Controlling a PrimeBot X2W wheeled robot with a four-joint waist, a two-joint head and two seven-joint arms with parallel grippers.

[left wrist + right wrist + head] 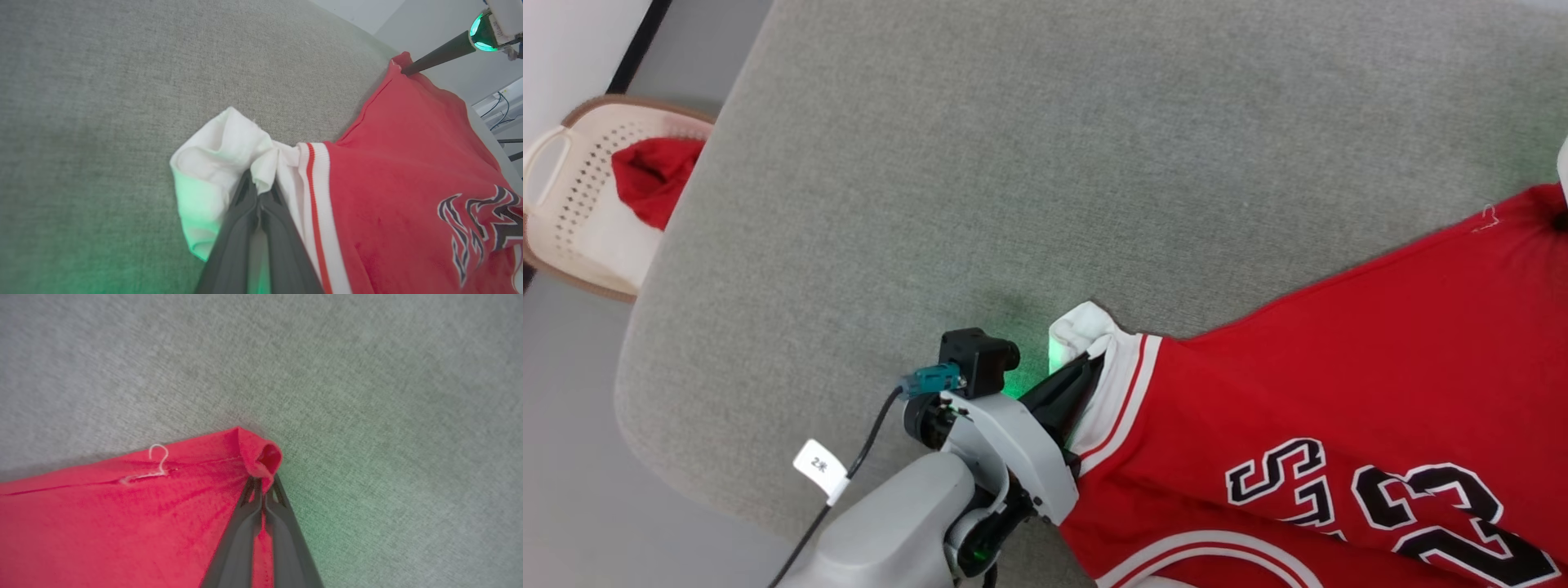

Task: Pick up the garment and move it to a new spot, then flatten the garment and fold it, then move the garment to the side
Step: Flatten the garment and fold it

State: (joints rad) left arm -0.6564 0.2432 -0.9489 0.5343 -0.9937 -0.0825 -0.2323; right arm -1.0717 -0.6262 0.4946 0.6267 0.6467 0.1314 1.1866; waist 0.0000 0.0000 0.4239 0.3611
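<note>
1. The grey upholstered surface (1029,163) is a broad slab with rounded corners. Its covering is a coarse, evenly woven fabric, tinted green where the gripper lights fall on it.
2. The garment (1339,367) lies on this surface at the right and lower right of the head view, chest side up. It is a soft red knit, with black digits outlined in white. Its white sleeve has a ribbed band of white and red stripes. The cloth lies slack between the two grippers, its edge bending where the sleeve meets the body.
3. A cream plastic basket (580,188) stands off the surface's far left corner. It has perforated walls, a brown rim and a loop handle.
4. A plain red cloth (649,180) is bunched inside the basket.
5. The left gripper (1092,363) ends a pale grey arm. Its two dark, tapering fingers (245,228) are pressed together on the crumpled white sleeve.
6. The right gripper (261,482) has its slim dark fingers closed together on a rolled red corner of the hem, near the surface's right edge.
7. A small white tag (821,467) is wrapped round the left arm's black cable.
8. A loose white thread (157,459) curls like a hook from the hem seam.
</note>
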